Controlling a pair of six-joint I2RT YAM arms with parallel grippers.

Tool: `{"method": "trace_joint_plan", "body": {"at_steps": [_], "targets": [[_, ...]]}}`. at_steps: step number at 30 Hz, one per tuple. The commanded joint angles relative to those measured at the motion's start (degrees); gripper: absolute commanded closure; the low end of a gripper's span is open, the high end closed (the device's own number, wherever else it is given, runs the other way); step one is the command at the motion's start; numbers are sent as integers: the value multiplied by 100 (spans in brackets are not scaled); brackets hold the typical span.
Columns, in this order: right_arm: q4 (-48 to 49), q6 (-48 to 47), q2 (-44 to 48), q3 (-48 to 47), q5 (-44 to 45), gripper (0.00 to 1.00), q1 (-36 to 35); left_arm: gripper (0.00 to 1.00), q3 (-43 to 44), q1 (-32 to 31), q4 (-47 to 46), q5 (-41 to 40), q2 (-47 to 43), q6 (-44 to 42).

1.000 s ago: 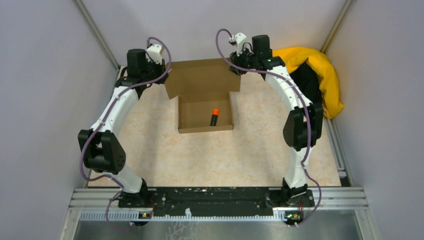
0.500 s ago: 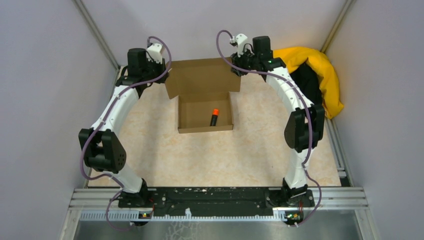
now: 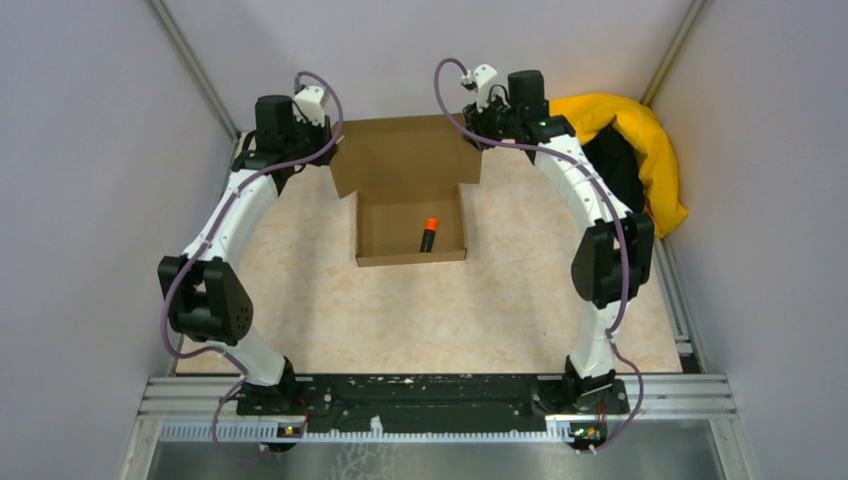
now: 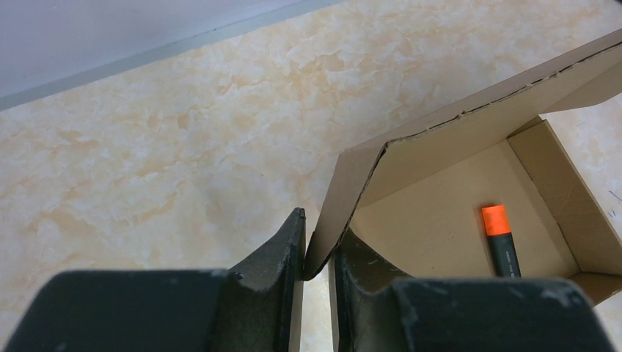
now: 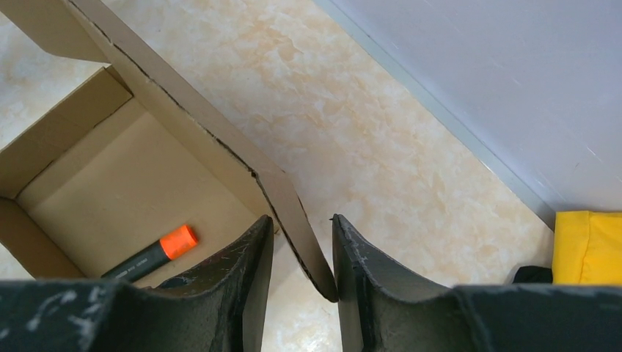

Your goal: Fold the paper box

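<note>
Your L fingers [image 4: 284, 253] pinch the paper box [image 3: 405, 165] lid flap at 10 o'clock. R fingers [image 5: 363, 271] straddle the 2 o'clock flap; can't tell if clamped. Marker [image 3: 427, 236] inside.

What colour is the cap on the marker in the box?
Orange. The cap shows best in the left wrist view.

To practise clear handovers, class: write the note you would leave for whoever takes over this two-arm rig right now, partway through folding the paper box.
Plain brown cardboard box: mid-table, tray walls up, lid raised open at the back. A black marker with an orange cap lies inside.
Left hand: shut on the lid's left corner.
Right hand: straddles the lid's right corner; cannot tell whether it is clamped.
Done: tray formed.
Left: bring the lid down and tuck it in.
</note>
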State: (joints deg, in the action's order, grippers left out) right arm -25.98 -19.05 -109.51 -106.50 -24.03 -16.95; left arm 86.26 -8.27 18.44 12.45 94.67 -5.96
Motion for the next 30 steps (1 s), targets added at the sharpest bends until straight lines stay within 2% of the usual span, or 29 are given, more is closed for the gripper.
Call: {"method": "trace_joint_plan", "body": {"at_steps": [1,6,11,16,25,30], "targets": [[159,-75,298,44,-13,65,32,78,202,-34,-25,73,84,59],[185,-89,284,77,12,66,34,79,246,-68,-24,76,128,77],[140,-90,223,42,-8,75,34,85,277,-103,-24,106,189,112],[135,-70,220,41,-55,85,34,87,260,-154,-36,93,227,127],[154,77,231,26,-61,91,6,92,301,-298,-27,-72,303,190],[12,68,208,-86,290,94,-187,98,427,-492,81,-311,404,230]]}}
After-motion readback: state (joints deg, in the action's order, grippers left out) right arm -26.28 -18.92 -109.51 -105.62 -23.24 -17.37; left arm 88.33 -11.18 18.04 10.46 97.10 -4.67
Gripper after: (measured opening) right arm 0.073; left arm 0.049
